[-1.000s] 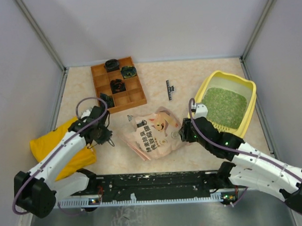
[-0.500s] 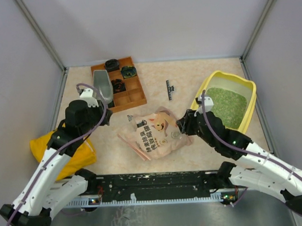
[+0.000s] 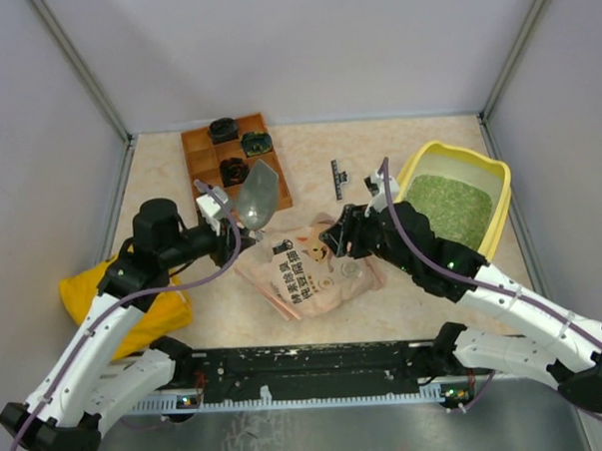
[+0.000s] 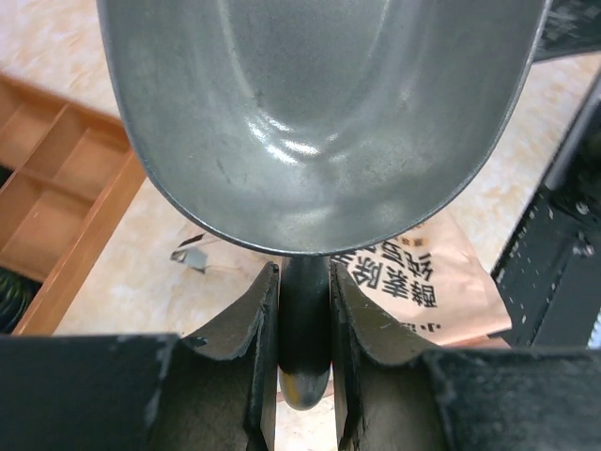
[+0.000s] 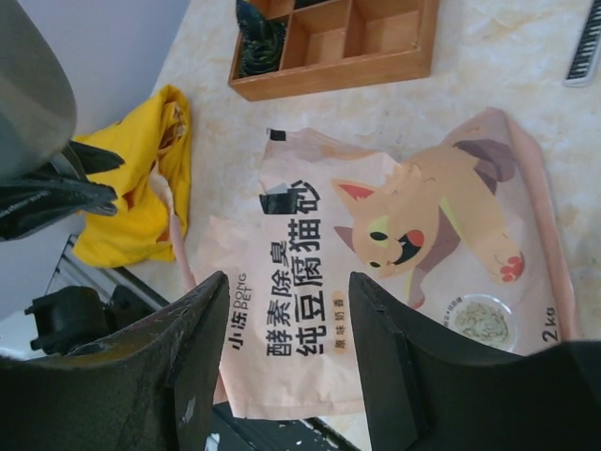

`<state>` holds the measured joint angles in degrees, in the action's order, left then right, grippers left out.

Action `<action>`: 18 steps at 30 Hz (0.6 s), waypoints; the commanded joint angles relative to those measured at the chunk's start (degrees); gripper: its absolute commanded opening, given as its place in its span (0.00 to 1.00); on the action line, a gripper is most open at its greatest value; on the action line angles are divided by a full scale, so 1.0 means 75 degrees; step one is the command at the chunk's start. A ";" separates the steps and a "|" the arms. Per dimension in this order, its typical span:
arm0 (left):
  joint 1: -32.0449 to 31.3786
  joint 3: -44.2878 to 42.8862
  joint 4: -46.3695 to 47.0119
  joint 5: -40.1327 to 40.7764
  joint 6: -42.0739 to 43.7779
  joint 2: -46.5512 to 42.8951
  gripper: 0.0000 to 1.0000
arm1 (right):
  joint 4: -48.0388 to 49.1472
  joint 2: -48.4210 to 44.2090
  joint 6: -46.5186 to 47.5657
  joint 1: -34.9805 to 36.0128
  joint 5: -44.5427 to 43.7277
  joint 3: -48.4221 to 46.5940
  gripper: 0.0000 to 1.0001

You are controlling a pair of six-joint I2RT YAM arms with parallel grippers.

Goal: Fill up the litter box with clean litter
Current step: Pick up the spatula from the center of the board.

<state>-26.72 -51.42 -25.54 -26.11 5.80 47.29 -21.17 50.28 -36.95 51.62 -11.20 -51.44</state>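
Observation:
The yellow litter box [image 3: 450,149] stands at the right with green clean litter [image 3: 448,209] covering its floor. A pink printed pouch [image 3: 313,270] lies flat in the middle of the table. My left gripper [image 3: 224,226] is shut on the handle of a grey scoop [image 3: 257,195], whose empty bowl hangs above the pouch's upper left corner. The left wrist view shows the fingers [image 4: 260,319] clamped on the dark handle under the scoop bowl [image 4: 319,122]. My right gripper [image 3: 334,240] hovers open over the pouch [image 5: 376,254], with nothing between its jaws.
A brown wooden compartment tray [image 3: 236,166] with dark items in some cells sits at the back left. A yellow cloth bag [image 3: 94,289] lies by the left arm. A small black strip [image 3: 337,178] lies between tray and litter box. Grey walls enclose three sides.
My left arm carried the scoop up from the table, over the wooden tray and right toward the pouch. My right gripper moved left from the litter box over the pouch and opened wider.

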 commanded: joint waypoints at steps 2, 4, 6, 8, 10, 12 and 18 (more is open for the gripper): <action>-0.0291 0.0140 0.0429 -0.1261 0.0933 -0.0016 0.00 | 0.0267 0.0254 0.0358 0.0044 0.0728 -0.0924 0.56; -0.0455 0.0148 0.0384 -0.1397 0.1035 0.0123 0.00 | 0.0282 0.0239 0.0275 0.0045 0.0803 -0.1010 0.57; -0.0652 0.0203 0.0382 -0.1345 0.1200 0.0237 0.00 | 0.0381 0.0186 0.0126 0.0044 0.0899 -0.0997 0.57; -0.0817 0.0233 0.0382 -0.1177 0.1358 0.0296 0.00 | 0.0442 0.0102 -0.0068 0.0044 0.0990 -0.0966 0.57; -0.0882 0.0246 0.0383 -0.1196 0.1506 0.0344 0.00 | 0.0311 -0.0026 -0.0236 0.0044 0.0875 -0.0957 0.57; -0.0942 0.0227 0.0367 -0.1240 0.1710 0.0410 0.00 | -0.0114 -0.0180 -0.0371 0.0044 0.0396 -0.1044 0.56; -0.1255 -0.0080 -0.0073 -0.1186 0.2409 0.0810 0.00 | -0.0659 -0.0272 -0.0404 0.0044 -0.0350 -0.1303 0.56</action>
<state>-34.57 -49.60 -25.80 -33.67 18.83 52.16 -25.93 49.67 -39.27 51.64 -10.72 -57.56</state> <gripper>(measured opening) 0.284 0.566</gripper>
